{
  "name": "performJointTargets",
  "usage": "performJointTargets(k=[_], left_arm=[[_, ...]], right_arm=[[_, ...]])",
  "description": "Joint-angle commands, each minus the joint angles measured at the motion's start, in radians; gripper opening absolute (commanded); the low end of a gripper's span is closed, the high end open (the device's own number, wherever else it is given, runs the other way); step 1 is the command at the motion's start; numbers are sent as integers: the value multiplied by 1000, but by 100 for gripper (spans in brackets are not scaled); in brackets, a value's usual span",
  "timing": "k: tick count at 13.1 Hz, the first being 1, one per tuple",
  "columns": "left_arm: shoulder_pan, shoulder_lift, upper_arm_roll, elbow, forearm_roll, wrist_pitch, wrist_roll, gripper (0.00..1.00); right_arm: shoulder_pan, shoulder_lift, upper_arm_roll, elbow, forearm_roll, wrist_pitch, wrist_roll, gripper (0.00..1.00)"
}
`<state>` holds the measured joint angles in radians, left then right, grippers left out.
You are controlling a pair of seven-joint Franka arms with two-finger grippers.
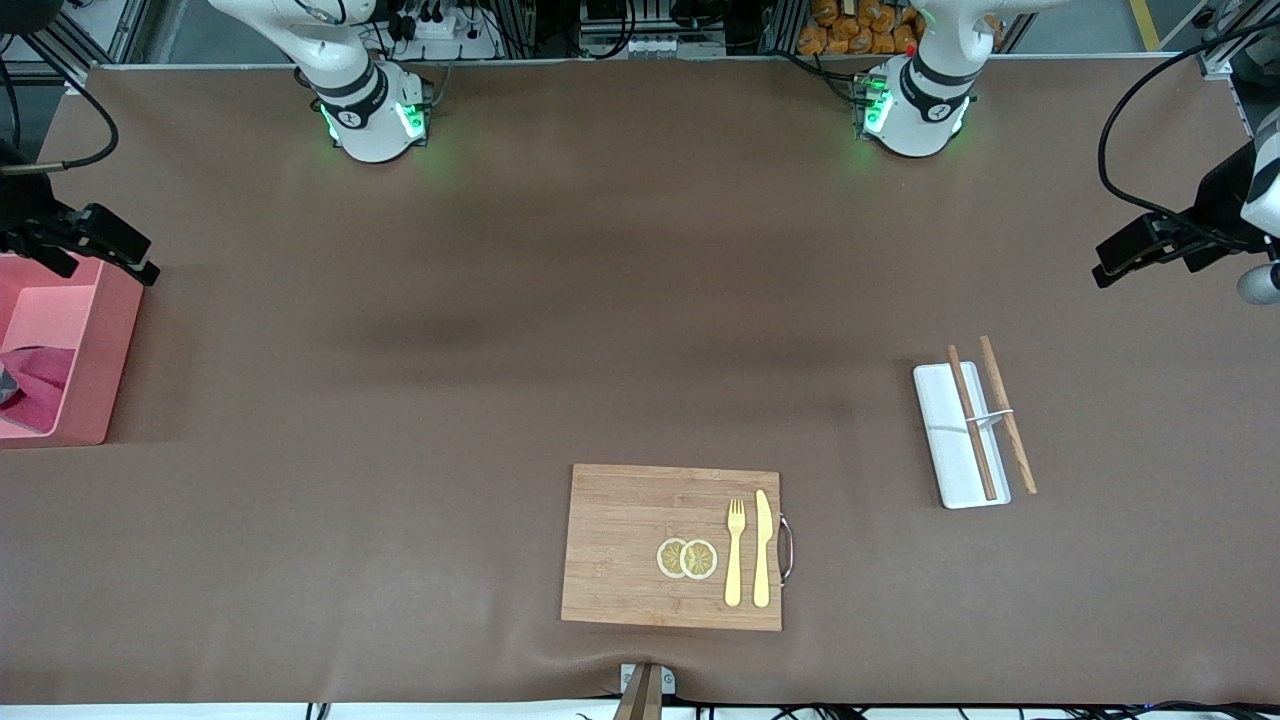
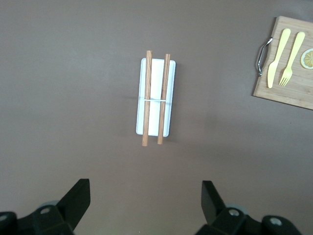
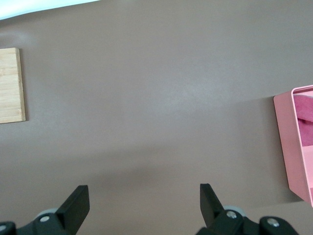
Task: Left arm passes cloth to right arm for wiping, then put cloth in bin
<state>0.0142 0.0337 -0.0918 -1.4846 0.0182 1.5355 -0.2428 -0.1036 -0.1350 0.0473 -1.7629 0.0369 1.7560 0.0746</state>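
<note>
At the right arm's end of the table: salmon-pink bin (image 1: 95, 340), with the crimson-pink cloth (image 1: 38, 385) crumpled inside it, a bit of dark grey reverse showing at the edge. Above the bin's upper rim, the right gripper (image 1: 85, 245), raised, empty, fingers spread wide apart in the right wrist view (image 3: 142, 203), over bare brown table cover (image 1: 450, 330). In that wrist view, only one edge of the bin (image 3: 293, 147) and a corner of the cloth (image 3: 305, 107).

Toward the middle, nearest the front camera: wooden cutting board (image 1: 620, 520) with a metal handle (image 1: 786, 548) on the side toward the left arm's end. On the board, two lemon slices (image 1: 687, 558) overlapping, then a yellow fork (image 1: 735, 552) and a yellow knife (image 1: 763, 548) lying side by side, just apart.

Farther toward the left arm's end: white rectangular tray (image 1: 945, 440), with two wooden chopsticks (image 1: 990, 415) joined by a thin white band, one lying on the tray, the other along its edge, the tips overhanging.

At the left arm's end: left gripper (image 1: 1150, 250), raised over bare table cover, well apart from the tray, empty, fingers wide apart in the left wrist view (image 2: 145, 198). Nothing between either gripper and the bin.
</note>
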Motion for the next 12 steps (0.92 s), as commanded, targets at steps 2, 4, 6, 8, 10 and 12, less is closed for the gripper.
performJointTargets(k=[2,4,6,8,10,12], left_arm=[[3,-63,-9,-86,28,67,13,100],[0,-60,-16,-83,28,63,36,100],[0,-55,-16,-69,26,63,53,100],[0,-54,-16,-62,26,61,48,100],[-2,-54,-16,-60,28,51,45,100],[0,-55,-16,-60,28,48,48,100]], right_arm=[[-7,-3,8,51,3,-22,-16,100],[-10,9,6,85,3,-52,-18,100],[-8,11,8,85,3,-58,-19,100],[-8,12,8,85,3,-58,-19,100],[-7,12,8,85,3,-59,-19,100],[-5,12,8,85,3,-59,-18,100]])
